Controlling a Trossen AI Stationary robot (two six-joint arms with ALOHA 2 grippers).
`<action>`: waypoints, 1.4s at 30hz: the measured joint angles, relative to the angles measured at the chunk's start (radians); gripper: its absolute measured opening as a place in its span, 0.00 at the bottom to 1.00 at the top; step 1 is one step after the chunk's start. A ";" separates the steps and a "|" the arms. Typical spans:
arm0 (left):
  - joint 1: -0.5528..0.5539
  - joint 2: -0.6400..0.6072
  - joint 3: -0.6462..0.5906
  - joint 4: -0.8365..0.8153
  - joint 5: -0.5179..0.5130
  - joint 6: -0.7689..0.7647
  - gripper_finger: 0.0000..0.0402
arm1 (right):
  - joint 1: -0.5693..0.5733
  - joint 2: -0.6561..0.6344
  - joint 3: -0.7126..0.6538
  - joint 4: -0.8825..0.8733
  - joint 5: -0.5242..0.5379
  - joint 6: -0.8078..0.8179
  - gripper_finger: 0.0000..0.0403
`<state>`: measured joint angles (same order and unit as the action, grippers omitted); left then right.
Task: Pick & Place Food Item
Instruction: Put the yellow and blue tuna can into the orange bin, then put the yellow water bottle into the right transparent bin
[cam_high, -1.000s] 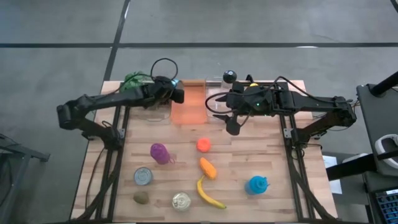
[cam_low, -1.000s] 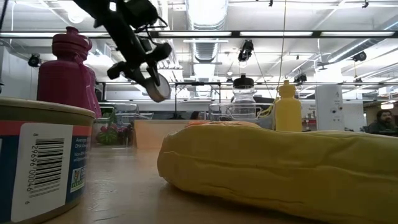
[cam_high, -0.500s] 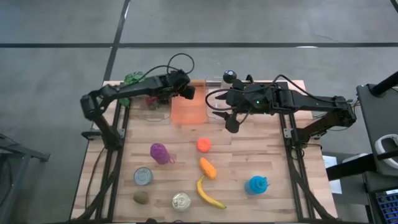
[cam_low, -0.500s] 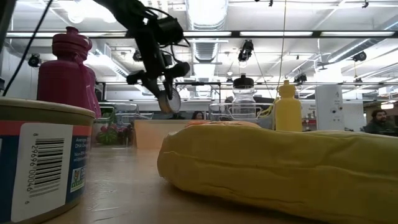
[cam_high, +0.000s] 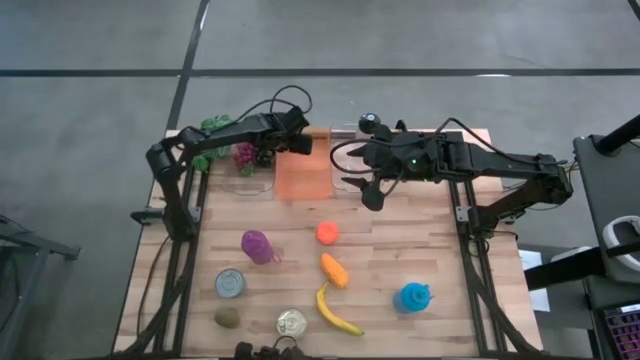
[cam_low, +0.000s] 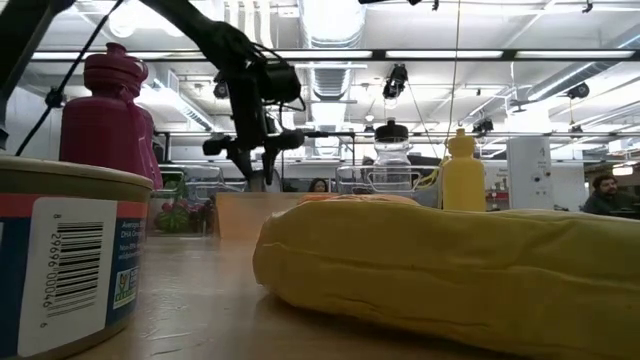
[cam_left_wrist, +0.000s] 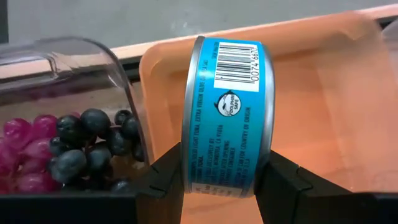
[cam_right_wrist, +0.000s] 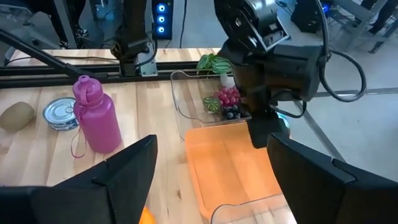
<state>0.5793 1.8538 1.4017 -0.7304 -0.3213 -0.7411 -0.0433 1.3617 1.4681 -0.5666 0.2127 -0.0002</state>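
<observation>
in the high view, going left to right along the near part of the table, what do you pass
silver can → kiwi → pink bottle → open tin → banana → blue bottle

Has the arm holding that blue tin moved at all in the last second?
Yes. The left gripper, shut on the blue can, has moved from above the clear container toward the orange bin, and now hangs over its edge.

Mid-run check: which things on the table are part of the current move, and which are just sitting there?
In play:
left gripper, shut on the blue-label can
orange tray under it

Lying about:
banana
carrot
pink bottle
blue bottle
grapes
</observation>
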 joint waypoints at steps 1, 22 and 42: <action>0.000 0.005 0.000 0.000 0.001 0.000 0.36 | 0.000 0.000 0.000 0.000 0.000 0.000 0.76; 0.003 0.075 -0.001 -0.004 0.033 -0.047 0.38 | 0.000 0.000 0.000 -0.005 0.000 0.000 0.71; 0.005 0.057 -0.002 -0.004 0.038 0.057 0.76 | 0.000 0.000 0.000 -0.005 -0.001 0.023 0.77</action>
<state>0.5846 1.9113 1.4002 -0.7341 -0.2832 -0.6836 -0.0429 1.3621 1.4681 -0.5713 0.2119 0.0230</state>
